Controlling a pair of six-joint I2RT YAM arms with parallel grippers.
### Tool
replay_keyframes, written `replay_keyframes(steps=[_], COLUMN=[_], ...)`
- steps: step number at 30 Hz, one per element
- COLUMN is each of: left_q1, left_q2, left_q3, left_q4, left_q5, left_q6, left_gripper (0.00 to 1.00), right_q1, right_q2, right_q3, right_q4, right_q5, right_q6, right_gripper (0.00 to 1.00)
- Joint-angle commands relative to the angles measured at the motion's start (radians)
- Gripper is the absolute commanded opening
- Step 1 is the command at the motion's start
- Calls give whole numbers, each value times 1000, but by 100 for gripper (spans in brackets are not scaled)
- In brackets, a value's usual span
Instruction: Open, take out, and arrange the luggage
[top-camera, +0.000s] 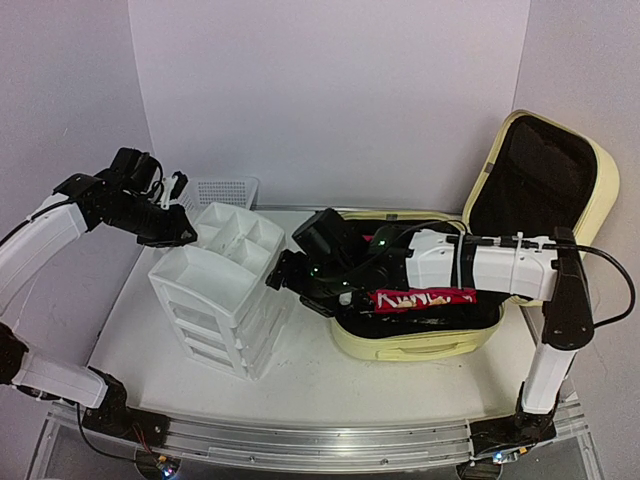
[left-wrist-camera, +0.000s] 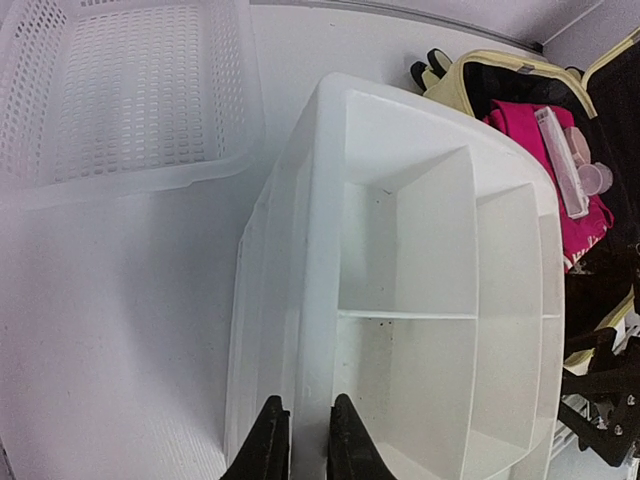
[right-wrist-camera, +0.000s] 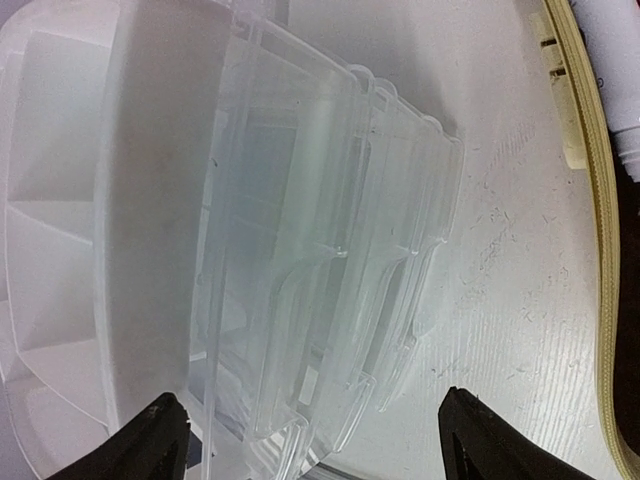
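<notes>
**Drawer unit braced, luggage lying open**

White tabletop (top-camera: 330, 390) and pale walls fill the overhead view. The luggage (top-camera: 420, 335) lies open at right-centre with its lid upright. A red packet (top-camera: 420, 298) sits inside it, under the right arm. The drawer unit (top-camera: 225, 290) stands to its left, with a mesh basket (top-camera: 222, 190) behind. The left gripper (top-camera: 185, 232) meets the unit's top rim, and the right gripper (top-camera: 282, 275) hangs beside its drawer fronts.

Left wrist view: the left gripper (left-wrist-camera: 308, 445) is clenched on the top tray's rim wall. Beyond lies the luggage (left-wrist-camera: 470, 85), holding a pink cloth (left-wrist-camera: 525, 130).

Right wrist view: the right gripper (right-wrist-camera: 312, 415) is spread wide, grasping nothing, and faces the drawer lips. The luggage (right-wrist-camera: 600, 220) edge runs along the right.

Opening a drawer seems to be the step in hand. Next, the right claw likely needs to close on one drawer lip and pull while the left steadies the unit.
</notes>
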Motion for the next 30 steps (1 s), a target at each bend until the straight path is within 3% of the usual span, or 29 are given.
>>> replay_keyframes(steps=[1,15,21,24,30], left_q1=[0,1,0,0,0], left_q2=[-36,-51,-52,-53,-49], left_q3=[-21,-36,-30,-31,-42], left_q4=[-33,-66,-83,-84,-82], left_q5=[-94,-210,-243,-235,-216], left_q6=[-23,-36,-21,-21,-21], left_gripper=[14,4,3,4,3], right_q1=[10,61,78,78,41], right_q2=[25,72,32,18,-7], right_q3=[12,95,170,175,134], right_q4=[4,-322,-481,-465,-235], right_q5=[48,184,327,300,117], right_q6=[49,-43,-175,-234,-252], right_gripper=[86,77,77,80,83])
